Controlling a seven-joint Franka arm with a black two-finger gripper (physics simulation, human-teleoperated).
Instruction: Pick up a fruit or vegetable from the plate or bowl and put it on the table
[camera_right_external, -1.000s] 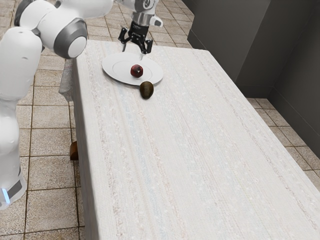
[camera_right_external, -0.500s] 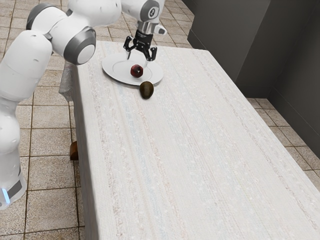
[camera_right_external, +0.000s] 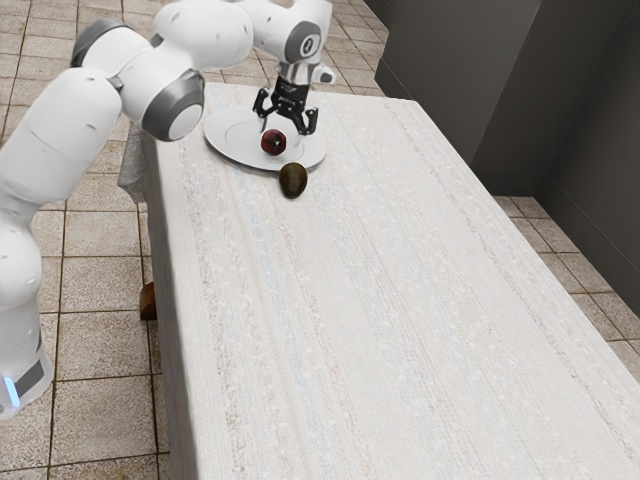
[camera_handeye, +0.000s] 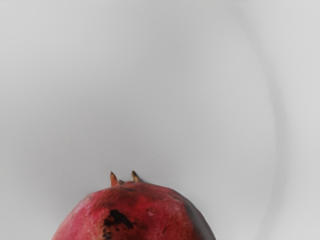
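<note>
Exterior view: the white arm rises at the exterior view's left and reaches over the far end of the table, where its black fingers point down above the plate. They stand well apart, with nothing clamped between them. The pomegranate, dark red and round, lies on the plate, a little toward the near side of its middle. It sits low by the fingers; whether either one touches it, I cannot tell. A dark, egg-shaped fruit rests on the table just beside the plate's near rim, at the near side of the pomegranate; whether it touches that rim is hard to make out. The table wears a pale cloth with faint stripes running from far to near, and most of it stretches away from the plate toward the near side. Around it is a floor of beige tiles with dark joints, and at the far right stands a dark grey wall. In the wrist view the pomegranate is large and just under the hand, its red skin marked by a black blotch and topped with short brown points, against the plate's smooth surface and curved ring.
</note>
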